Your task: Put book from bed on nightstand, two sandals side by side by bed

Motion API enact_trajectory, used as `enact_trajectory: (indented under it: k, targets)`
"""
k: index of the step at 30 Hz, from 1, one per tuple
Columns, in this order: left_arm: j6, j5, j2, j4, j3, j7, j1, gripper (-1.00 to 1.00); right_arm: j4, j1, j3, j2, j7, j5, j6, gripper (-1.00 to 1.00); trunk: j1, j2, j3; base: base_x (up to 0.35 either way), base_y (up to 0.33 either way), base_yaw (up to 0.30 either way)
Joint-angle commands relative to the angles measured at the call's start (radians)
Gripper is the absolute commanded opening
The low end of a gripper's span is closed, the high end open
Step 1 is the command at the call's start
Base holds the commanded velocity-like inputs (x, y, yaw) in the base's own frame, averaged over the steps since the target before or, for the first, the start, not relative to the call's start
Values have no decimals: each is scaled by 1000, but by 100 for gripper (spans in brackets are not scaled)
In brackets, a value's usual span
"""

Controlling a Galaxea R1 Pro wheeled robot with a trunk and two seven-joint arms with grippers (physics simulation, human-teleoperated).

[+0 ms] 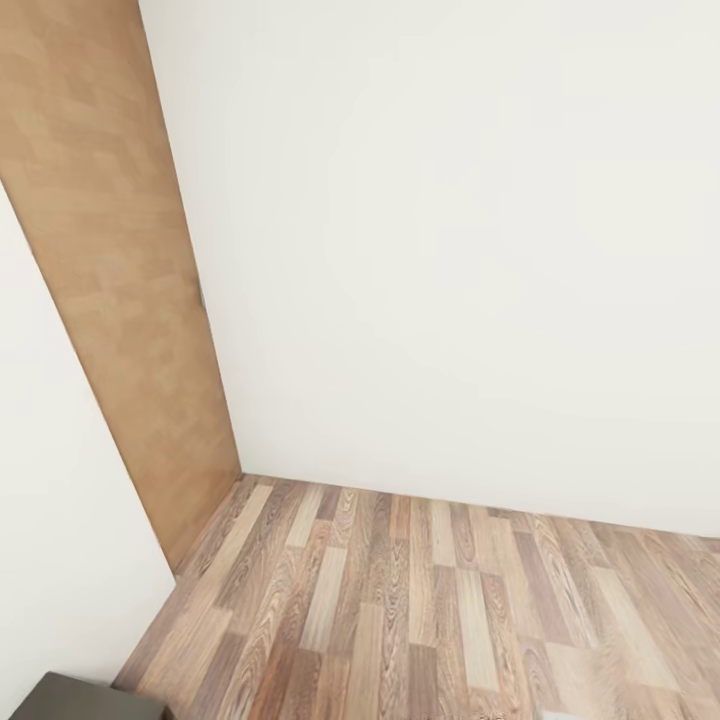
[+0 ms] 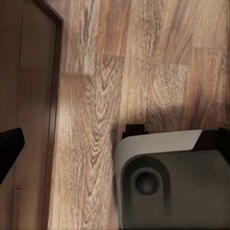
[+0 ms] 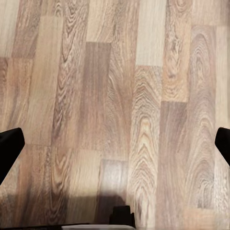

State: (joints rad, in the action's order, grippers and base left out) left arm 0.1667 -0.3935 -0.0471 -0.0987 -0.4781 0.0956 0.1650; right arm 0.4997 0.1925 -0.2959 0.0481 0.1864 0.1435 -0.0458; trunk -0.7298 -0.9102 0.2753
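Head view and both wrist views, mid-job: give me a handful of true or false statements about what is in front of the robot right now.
1. The head view faces a plain white wall above a wood-plank floor. True.
2. A tan wooden door panel stands at the head view's left. True.
3. A blue sandal lies on the planks. False: the planks in view are bare.
4. The right gripper holds a book. False: its dark fingertips stand wide apart over bare floor, holding nothing.
5. The left wrist view shows a grey-white part of the robot's base. True.

Open plank floor [image 1: 420, 610]; white walls [image 1: 450, 250], wooden door [image 1: 120, 300], dark cabinet corner [image 1: 70, 700] left.
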Motion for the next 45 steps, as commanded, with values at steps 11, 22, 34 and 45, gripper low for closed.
enact_trajectory:
  k: [11, 22, 34, 45]
  targets:
    - [2, -7, -2, -1, -7, 4, -5, 100, -17, 1, -8, -9, 9, 13, -5, 100, 0, -1, 1, 0, 0, -273]
    - [2, -7, -4, -1, -7, 4, -5, 100, -21, 1, -8, -12, 9, 13, -5, 100, 0, -1, 1, 0, 0, -276]
    - [2, -7, -1, -1, -7, 4, -5, 100, -21, 1, -8, -13, 10, 14, -5, 100, 0, -1, 1, 0, 0, -276]
    - [2, -8, -3, -1, -7, 4, -5, 100, -21, 1, -8, -13, 9, 14, -5, 100, 0, -1, 1, 0, 0, -260]
